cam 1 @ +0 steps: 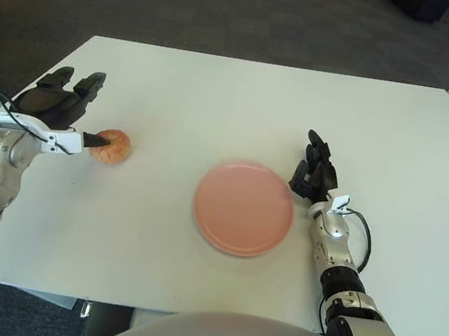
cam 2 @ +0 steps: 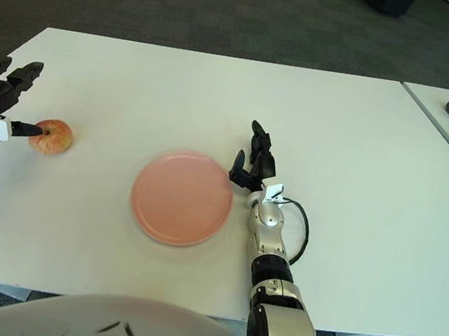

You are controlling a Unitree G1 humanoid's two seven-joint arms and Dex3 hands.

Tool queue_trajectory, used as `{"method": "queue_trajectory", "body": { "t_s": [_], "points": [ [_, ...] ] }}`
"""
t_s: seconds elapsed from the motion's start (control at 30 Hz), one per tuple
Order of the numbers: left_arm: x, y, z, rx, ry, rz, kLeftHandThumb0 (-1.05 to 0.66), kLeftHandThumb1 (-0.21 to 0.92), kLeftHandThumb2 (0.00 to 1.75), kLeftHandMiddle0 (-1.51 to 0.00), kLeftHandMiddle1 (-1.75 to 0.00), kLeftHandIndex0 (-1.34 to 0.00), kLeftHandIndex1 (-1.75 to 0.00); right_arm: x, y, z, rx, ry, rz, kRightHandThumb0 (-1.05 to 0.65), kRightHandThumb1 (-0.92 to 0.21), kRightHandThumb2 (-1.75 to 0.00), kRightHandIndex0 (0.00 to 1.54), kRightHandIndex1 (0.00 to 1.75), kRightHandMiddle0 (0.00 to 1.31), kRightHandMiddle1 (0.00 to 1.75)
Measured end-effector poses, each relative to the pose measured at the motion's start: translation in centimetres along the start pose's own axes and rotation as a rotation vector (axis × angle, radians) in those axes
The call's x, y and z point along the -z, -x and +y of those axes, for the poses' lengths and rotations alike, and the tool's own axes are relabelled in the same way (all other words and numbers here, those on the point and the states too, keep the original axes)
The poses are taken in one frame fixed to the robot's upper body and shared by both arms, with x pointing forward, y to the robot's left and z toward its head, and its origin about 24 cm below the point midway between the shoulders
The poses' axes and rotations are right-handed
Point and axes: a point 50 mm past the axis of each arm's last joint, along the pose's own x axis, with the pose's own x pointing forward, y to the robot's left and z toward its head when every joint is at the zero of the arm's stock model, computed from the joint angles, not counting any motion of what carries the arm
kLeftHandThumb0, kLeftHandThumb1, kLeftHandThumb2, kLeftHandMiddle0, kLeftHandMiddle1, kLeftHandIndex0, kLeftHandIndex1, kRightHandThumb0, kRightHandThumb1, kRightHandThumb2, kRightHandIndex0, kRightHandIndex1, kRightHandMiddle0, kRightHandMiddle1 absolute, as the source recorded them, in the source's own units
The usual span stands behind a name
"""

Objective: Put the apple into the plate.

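While the apple lies on the white bench, well apart from the pink plate to its right, our left hand is just beside it, fingers spread, one dark fingertip hovering above it without touching. Our right hand shows beside the plate's right edge, fingers relaxed, holding nothing.

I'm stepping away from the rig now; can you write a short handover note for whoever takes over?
Left hand: open, beside the apple, one finger above its left side, no grasp yet.
Right hand: idle, by the right edge of the plate.
The apple sits on the table, left of the plate, which holds nothing.
Done: the reach to the apple.
Left: grasp it, carry it, set it on the plate.
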Motion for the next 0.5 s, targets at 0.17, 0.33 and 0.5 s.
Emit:
{"method": "queue_trajectory", "body": {
  "t_s": [0.17,0.33,0.5],
  "points": [
    [-0.11,-0.28,-0.13,0.013,0.026,-0.018,-1.05,0.92,0.19,0.00,0.00,0.00,0.00,-0.03,-0.01,-0.06,0.007,-0.001,-0.001,-0.42,-0.56,-1.32,0.14,0.01,0.00,0.39],
    [-0.44,-0.39,-0.46,0.039,0.082,-0.052,-1.05,0.92,0.12,0.00,0.00,0.00,0.00,-0.03,0.02,-0.12,0.011,-0.003,0.001,-0.39,-0.53,-1.37,0.15,0.01,0.00,0.39],
    [-0.82,-0.39,-0.57,0.048,0.138,-0.098,-1.05,0.90,0.09,0.00,0.00,0.00,0.00,0.01,0.01,-0.18,0.012,-0.007,0.007,-0.36,-0.51,-1.40,0.16,0.01,0.00,0.39]
  ]
}}
